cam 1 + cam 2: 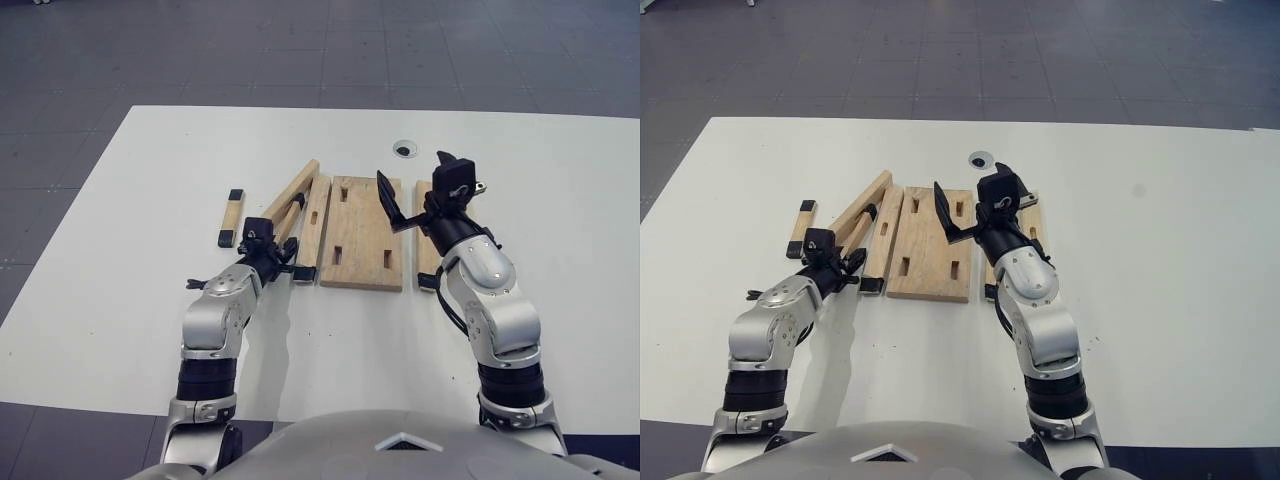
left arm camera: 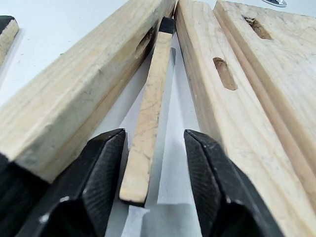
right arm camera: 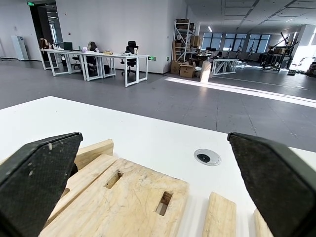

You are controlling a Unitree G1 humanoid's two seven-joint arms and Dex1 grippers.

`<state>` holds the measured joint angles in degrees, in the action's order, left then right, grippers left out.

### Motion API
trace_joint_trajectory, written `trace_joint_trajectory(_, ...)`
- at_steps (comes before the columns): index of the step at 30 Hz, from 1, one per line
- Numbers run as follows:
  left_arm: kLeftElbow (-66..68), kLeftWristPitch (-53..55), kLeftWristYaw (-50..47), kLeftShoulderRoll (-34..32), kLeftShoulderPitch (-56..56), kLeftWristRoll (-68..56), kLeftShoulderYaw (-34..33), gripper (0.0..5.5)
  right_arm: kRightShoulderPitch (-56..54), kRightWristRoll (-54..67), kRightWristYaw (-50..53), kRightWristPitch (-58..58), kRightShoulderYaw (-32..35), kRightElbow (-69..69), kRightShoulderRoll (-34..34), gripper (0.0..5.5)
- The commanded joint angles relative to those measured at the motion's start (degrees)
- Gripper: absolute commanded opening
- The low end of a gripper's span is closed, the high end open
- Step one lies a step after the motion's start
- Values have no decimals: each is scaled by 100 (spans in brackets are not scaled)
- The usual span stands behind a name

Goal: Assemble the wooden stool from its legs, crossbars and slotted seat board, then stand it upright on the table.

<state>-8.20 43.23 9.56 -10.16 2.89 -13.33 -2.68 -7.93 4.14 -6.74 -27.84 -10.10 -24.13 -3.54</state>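
Left gripper spread astride the thin crossbar
Centre it, then close squarely — right gripper, also unclenched, hangs above seat board.

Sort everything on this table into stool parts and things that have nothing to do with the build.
Stool parts:
slotted seat board
slotted leg
angled leg
thin crossbar, inside the open left gripper
short crossbar
plank on the seat board's right

Just there:
cable grommet, set into the table
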Motion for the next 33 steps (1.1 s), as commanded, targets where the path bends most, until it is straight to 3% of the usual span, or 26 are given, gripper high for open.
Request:
trace_joint_trajectory(1,38,108,-32,96,-182,-98,-143,150,-199,-35,4,-102,106,7,-43,550)
trace_joint_trajectory(8,138,-124,96,165,-211,-230,-197,44,-487,171,110,-404,487,217,63,550)
trace_joint_trajectory(11,-80,-69,132,228,-147,-390,-241,43,-837,564,170,-919,960,412,203,550)
trace_joint_trajectory(15,-729,434,230,340,393,-1149,-580,43,-1632,2369,-143,-2004,2404,966,353,550)
trace_joint_trajectory(18,-947,977,285,267,1345,-2191,-1266,43,-2452,4914,-595,-3337,3822,1924,159,550)
trace_joint_trajectory(20,-916,1246,306,178,1813,-2774,-1606,43,-2848,5933,-759,-3854,4227,2423,-90,550)
trace_joint_trajectory(25,-1093,1866,356,108,2263,-3595,-1447,43,-3057,7376,-1401,-4729,4022,2784,-439,550)
trace_joint_trajectory(33,-1647,2201,526,15,2545,-5494,-1369,43,-3037,7842,-1588,-4608,3541,2678,-670,550)
